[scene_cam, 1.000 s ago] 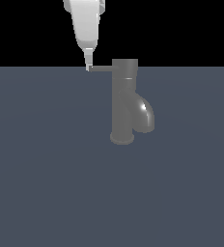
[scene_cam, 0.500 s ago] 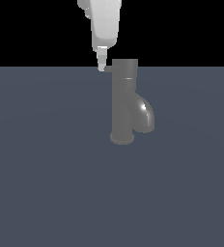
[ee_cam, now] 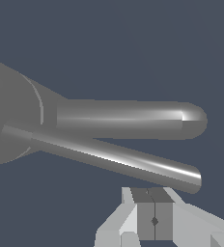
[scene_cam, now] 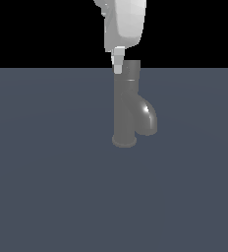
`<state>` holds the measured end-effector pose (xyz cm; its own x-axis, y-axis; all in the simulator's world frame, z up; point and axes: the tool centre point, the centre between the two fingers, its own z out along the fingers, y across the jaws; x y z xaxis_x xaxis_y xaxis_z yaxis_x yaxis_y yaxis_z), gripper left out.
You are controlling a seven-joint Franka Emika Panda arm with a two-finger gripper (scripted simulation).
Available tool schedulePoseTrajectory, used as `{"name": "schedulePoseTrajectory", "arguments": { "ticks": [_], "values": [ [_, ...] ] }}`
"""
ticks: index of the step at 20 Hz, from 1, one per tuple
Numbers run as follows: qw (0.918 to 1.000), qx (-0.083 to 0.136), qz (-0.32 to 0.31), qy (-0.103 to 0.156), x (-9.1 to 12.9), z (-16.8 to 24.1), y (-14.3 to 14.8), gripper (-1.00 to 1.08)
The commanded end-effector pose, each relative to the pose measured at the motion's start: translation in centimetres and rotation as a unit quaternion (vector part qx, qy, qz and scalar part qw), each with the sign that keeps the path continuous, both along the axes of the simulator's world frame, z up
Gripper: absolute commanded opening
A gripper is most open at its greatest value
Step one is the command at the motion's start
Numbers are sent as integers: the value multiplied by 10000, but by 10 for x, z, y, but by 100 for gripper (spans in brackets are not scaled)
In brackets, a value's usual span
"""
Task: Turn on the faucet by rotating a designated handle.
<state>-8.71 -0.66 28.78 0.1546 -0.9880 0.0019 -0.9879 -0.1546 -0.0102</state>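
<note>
Since a second ago, swept right with jaws pinched shut, empty: gripper beside handle; lever swung toward camera atop faucet; rotation still under way.

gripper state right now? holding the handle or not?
Gripper: jaws shut, pads pressed together with nothing between them. It sits beside the handle of the faucet, not gripping it.
</note>
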Motion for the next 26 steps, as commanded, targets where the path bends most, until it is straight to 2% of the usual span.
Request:
{"name": "schedulePoseTrajectory", "arguments": {
  "ticks": [1,18,19,20,26],
  "values": [
    [10000,-1,-21,5,2,0,-12,-100],
    [10000,1,-78,50,17,-4,-112,-100],
    [10000,1,-78,50,17,-4,-112,-100],
    [10000,-2,99,14,21,0,-89,-100],
    [10000,-1,65,21,38,-1,-103,-100]
  ]
}}
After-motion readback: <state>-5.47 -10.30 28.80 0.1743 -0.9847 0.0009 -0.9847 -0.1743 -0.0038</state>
